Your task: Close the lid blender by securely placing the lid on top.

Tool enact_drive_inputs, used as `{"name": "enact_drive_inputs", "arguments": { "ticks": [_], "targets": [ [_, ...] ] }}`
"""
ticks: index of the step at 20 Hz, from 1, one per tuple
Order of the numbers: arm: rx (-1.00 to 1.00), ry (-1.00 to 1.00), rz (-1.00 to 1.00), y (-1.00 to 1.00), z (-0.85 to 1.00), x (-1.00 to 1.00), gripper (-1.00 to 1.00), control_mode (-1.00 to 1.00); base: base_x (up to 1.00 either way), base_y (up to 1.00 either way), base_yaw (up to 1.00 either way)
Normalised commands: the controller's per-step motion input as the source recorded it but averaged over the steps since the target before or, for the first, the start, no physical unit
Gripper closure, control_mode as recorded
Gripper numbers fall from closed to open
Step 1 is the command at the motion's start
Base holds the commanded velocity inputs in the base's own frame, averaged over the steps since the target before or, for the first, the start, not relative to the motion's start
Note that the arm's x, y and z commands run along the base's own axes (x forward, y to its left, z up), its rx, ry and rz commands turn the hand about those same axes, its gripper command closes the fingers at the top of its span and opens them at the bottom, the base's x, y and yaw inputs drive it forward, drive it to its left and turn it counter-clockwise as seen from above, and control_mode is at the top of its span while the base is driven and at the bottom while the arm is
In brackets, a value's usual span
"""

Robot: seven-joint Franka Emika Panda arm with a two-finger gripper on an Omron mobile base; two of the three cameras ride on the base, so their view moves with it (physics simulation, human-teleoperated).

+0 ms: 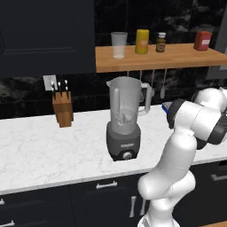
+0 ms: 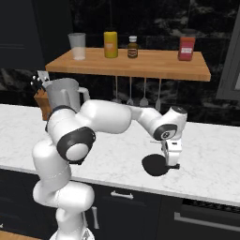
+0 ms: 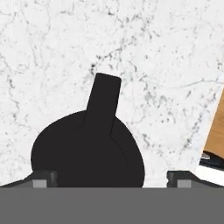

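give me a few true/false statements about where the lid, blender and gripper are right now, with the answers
1. The lid lies flat on the marble counter. True.
2. The blender already has the lid on its jar. False: the jar mouth is open, and the lid lies on the counter, away from the blender.
3. The gripper is shut on the lid. False: its jaws stand wide open above the lid, one fingertip to each side in the hand view.
4. A knife block stands on the counter beside the blender. True.
5. The clear cup stands on the counter next to the lid. False: it stands on the wooden shelf above.
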Motion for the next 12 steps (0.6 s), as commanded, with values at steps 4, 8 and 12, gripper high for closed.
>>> {"name": "enact_drive_inputs", "arguments": {
  "ticks": [4, 8, 12],
  "targets": [
    [0.09, 0.00, 0.02, -0.61, -0.49, 0.33, -1.00, -1.00, 0.00, 0.00, 0.00],
    [0.02, 0.00, 0.01, -0.28, -0.59, 0.24, -1.00, -1.00, 0.00, 0.00, 0.00],
    [0.00, 0.00, 0.00, -0.09, -0.55, 0.08, -1.00, -1.00, 0.00, 0.00, 0.00]
  ]
}}
